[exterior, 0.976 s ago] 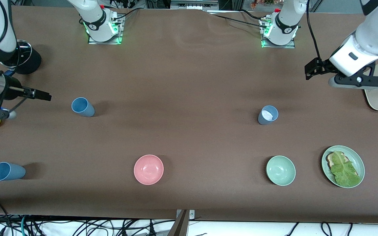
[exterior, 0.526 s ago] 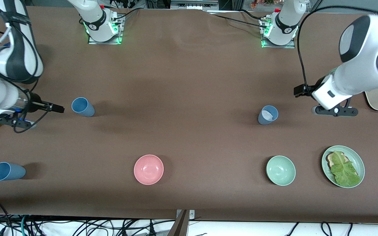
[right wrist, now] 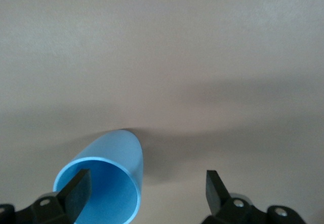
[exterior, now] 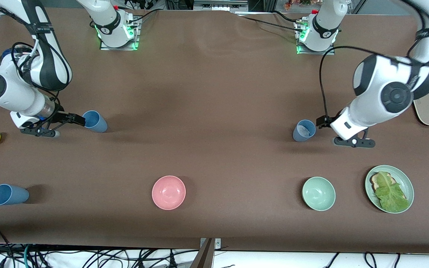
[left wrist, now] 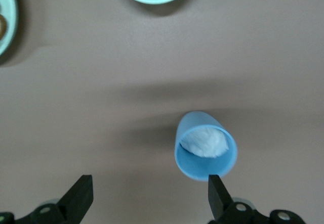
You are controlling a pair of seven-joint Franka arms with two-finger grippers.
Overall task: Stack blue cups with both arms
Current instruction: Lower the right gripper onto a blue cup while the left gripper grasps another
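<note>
Third blue cup sits alone at the right arm's end of the table, nearer the front camera, no gripper by it. Right gripper, jaws spread and empty, points down, the blue cup just beside its tips. Right wrist view: one finger overlaps the rim, so the cup lies off-centre. Greyer cup stands upright. Left gripper, also wide and empty, is just beside it. Left wrist view also shows the white patch and this cup lying toward one finger.
</note>
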